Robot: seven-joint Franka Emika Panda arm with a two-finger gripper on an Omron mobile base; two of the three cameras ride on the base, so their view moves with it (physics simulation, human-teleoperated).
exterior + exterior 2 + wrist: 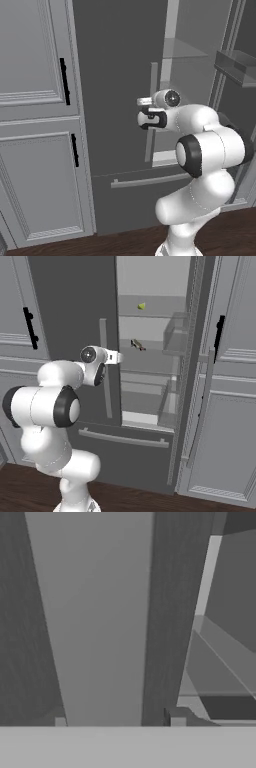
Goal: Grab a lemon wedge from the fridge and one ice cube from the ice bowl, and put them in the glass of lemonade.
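With the fridge (75, 306) right door open, one lemon wedge (142, 306) lies on the top shelf, orientation unclear; gripper (145, 101) at the handle (105, 368), opening indeterminable.

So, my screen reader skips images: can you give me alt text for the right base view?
The fridge stands with one door open, a lemon wedge on an upper shelf and a small dark item on the shelf below. The white arm rises at the left, its hand by the closed door's bar handle.

Fridge (75, 311) flanked by panelled cabinets (35, 125) left and right. Right door swung open. Lemon wedge (142, 306) set on upper shelf; elongated item (137, 345) on shelf below. Arm positioned before left door handle (104, 366).
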